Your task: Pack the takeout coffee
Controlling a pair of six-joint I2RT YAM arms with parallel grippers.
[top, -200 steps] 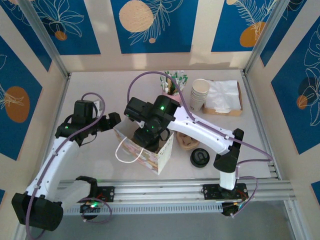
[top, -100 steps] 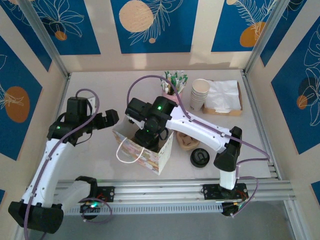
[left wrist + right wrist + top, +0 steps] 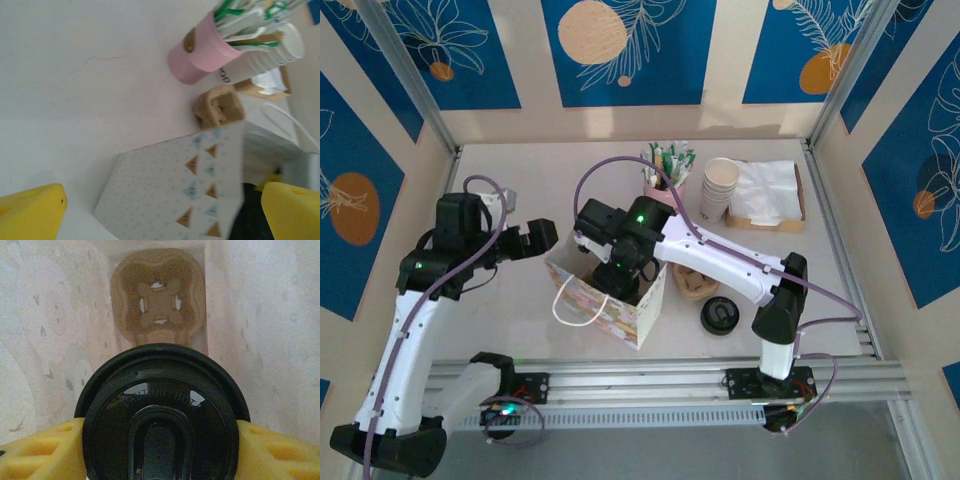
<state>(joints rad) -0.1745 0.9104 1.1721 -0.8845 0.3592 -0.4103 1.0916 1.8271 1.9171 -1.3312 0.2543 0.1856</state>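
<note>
White tabletop [image 3: 520, 170] held, toward its near edge, a pale patterned paper bag [image 3: 610, 305], inside which the right gripper [image 3: 160, 452] clamped the black-lidded paper takeout coffee [image 3: 159, 390] above a brown pulp cup tray [image 3: 159, 295], seemingly to seat it, while the left gripper [image 3: 542, 237] hovered beside, wide open, empty.

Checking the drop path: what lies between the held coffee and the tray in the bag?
Nothing; the right wrist view shows bare space between the coffee and the tray down in the bag.
</note>
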